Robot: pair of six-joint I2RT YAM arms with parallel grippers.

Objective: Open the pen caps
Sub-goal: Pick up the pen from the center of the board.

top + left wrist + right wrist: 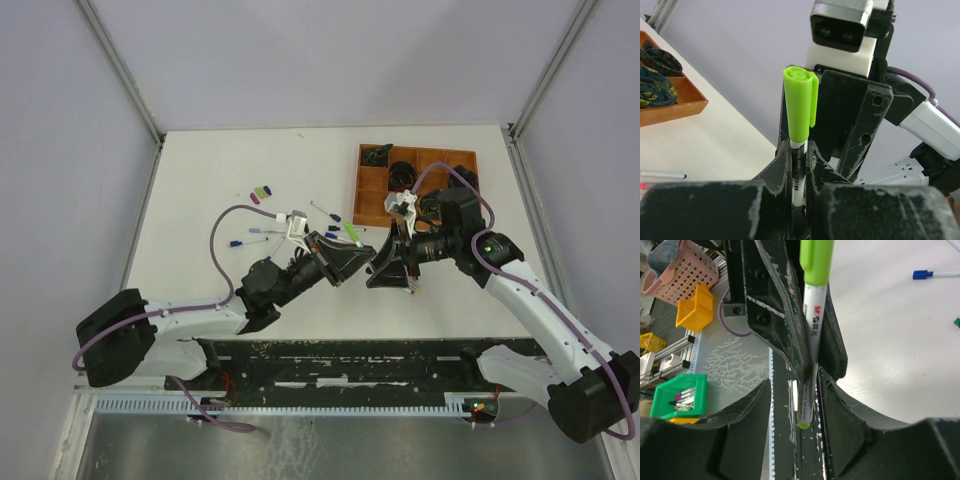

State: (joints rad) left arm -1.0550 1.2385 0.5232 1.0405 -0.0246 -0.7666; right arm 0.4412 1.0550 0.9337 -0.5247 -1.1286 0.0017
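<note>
Left gripper (799, 156) pinches the green-capped pen (798, 172) low on its white barrel, apparently so that the green cap (800, 102) stands clear for pulling. The cap is not yet off and sits at centre frame in the left wrist view. In both wrist views the pen's long axis runs almost straight up the frame, cap at the top. The right gripper (797, 385) has its fingers spread either side of the pen's lower end, touching nothing, so the left grip alone appears to carry it.
</note>
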